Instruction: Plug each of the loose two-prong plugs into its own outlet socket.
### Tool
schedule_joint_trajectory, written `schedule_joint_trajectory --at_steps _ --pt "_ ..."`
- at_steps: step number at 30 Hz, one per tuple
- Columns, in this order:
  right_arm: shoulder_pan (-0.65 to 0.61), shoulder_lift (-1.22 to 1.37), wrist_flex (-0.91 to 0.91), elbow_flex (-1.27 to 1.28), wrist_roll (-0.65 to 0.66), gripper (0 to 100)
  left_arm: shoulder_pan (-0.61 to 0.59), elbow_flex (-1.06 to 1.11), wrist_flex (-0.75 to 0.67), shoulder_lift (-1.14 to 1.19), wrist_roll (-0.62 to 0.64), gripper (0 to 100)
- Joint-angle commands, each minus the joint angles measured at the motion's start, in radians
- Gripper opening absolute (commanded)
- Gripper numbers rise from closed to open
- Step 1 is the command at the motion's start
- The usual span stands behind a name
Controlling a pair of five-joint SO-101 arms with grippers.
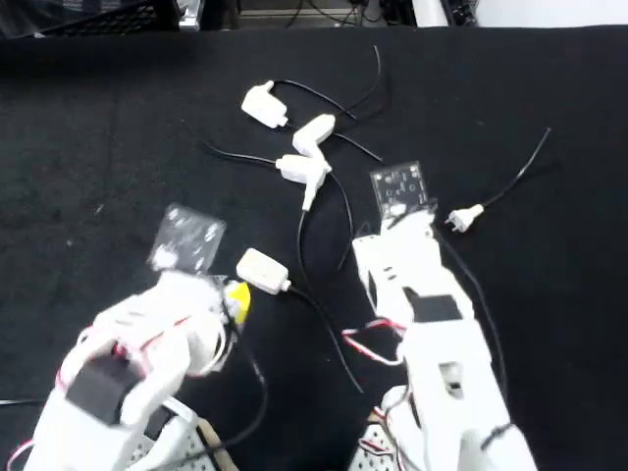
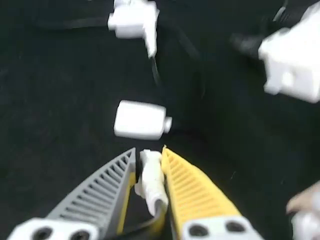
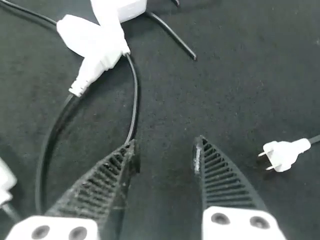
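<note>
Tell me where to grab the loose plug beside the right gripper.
Probably best: take the two-prong plug by its white body, behind the prongs, from above. It lies flat, prongs toward the right gripper, cord trailing away, leaving its sides free.

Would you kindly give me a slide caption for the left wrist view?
The left gripper shut on a white plug, just short of a white socket on the black table.

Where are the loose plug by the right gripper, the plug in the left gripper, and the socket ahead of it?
loose plug (image 3: 285, 151): right wrist view, white body.
held plug (image 2: 151, 181): left wrist view, its white body.
socket (image 2: 139, 120): left wrist view, middle of its housing.
</note>
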Motion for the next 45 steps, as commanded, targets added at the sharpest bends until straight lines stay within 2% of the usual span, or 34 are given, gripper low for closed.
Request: schedule_joint_trajectory --at_steps 1,8,17,27,32,37,45 --pt "0.025 0.18 -0.054 -0.117 -0.008 18.8 -0.03 -0.186 0.055 0.296 -0.184 3" --pt "0.025 0.277 -0.054 -0.166 -0.008 18.8 -0.084 -0.338 0.037 0.551 -0.456 3" --pt "0.026 0.283 -0.104 -0.147 -0.008 18.8 -0.128 -0.369 -0.207 0.822 -0.457 3" --pt "0.025 0.285 -0.115 -0.142 -0.006 18.8 -0.139 -0.364 -0.436 0.931 -0.157 3" --pt "0.021 0.286 -0.115 -0.142 -0.006 18.8 -0.15 -0.303 -0.446 0.931 -0.157 3" --pt "0.021 0.286 -0.115 -0.14 -0.006 18.8 -0.15 -0.271 -0.45 0.931 -0.074 3" --pt "0.025 0.286 -0.115 -0.136 -0.006 18.8 -0.137 -0.18 -0.546 0.931 -0.043 3"
